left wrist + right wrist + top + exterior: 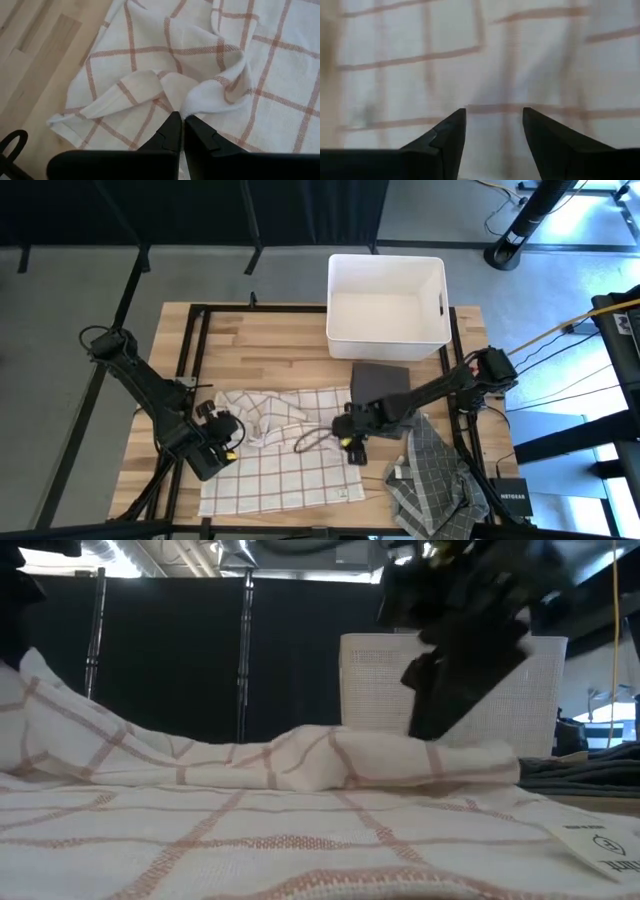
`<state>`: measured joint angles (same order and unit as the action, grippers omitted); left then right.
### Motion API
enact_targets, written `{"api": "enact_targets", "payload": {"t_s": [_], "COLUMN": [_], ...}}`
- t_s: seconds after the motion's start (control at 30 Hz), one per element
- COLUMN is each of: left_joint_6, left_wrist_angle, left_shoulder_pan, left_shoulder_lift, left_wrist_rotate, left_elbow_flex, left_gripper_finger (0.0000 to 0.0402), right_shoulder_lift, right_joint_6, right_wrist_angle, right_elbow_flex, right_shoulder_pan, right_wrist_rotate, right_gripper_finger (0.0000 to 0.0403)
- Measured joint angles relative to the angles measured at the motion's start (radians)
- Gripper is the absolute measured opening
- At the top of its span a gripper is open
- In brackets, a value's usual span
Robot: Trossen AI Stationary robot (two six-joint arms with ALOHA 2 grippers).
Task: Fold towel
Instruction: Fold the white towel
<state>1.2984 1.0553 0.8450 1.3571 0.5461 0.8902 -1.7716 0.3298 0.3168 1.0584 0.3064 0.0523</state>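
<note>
The white cloth towel with thin red checks (285, 455) lies rumpled on the light wooden table (270, 340), in the lower middle of the high view. The left gripper (179, 119), at lower left there, has its fingers pinched together on a bunched fold of it. The right gripper (494, 117), near the frame's centre, hangs over the towel's right edge with its fingers apart, holding nothing.

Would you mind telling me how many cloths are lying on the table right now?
3: a red-checked towel spread at the front centre, a dark folded cloth just before the bin, and a grey checked cloth crumpled at the front right. Others could be hidden beneath.
</note>
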Motion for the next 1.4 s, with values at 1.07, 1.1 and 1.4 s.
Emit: {"api": "enact_targets", "payload": {"t_s": [1.07,1.1,1.4], "left_joint_6": [-0.023,-0.023,-0.023], "left_wrist_angle": [-0.002,-0.002,-0.003], "left_shoulder_pan": [0.0,0.0,0.0], "left_shoulder_lift": [0.0,0.0,0.0], "left_wrist_rotate": [0.035,0.035,0.035], "left_elbow_flex": [0.0,0.0,0.0], "left_gripper_finger": [0.0008,0.0008,0.0008], "right_shoulder_lift": [0.006,0.006,0.006], "right_joint_6": [0.06,0.064,0.14], "right_wrist_angle": [-0.032,-0.044,-0.17], "right_elbow_flex": [-0.094,-0.094,-0.093], "right_shoulder_pan": [-0.058,-0.058,-0.057], "right_wrist_rotate": [0.009,0.035,0.285], "right_gripper_finger": [0.0198,0.0198,0.0198]}}
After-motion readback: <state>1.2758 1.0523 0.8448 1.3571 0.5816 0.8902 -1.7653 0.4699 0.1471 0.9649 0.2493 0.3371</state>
